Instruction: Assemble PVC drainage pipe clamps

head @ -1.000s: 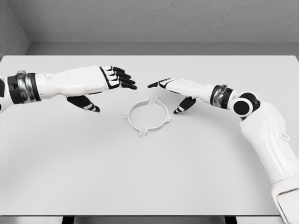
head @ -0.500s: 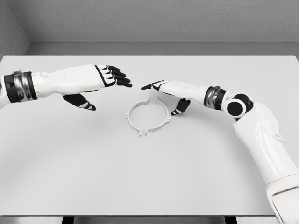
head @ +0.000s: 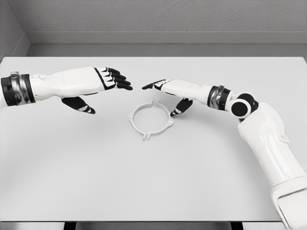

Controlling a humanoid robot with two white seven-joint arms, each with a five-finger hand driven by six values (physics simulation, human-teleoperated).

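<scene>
Pipe clamp ring [head: 150,120] isn't gripped yet, just by the open right hand [head: 165,88]. Lowering and closing is probably needed next.

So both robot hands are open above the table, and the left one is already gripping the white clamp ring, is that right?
Not quite. The head view shows the left robot hand open and holding nothing, away from the clamp ring, which lies alone on the table. The right robot hand is open too, above the ring's far edge.
</scene>
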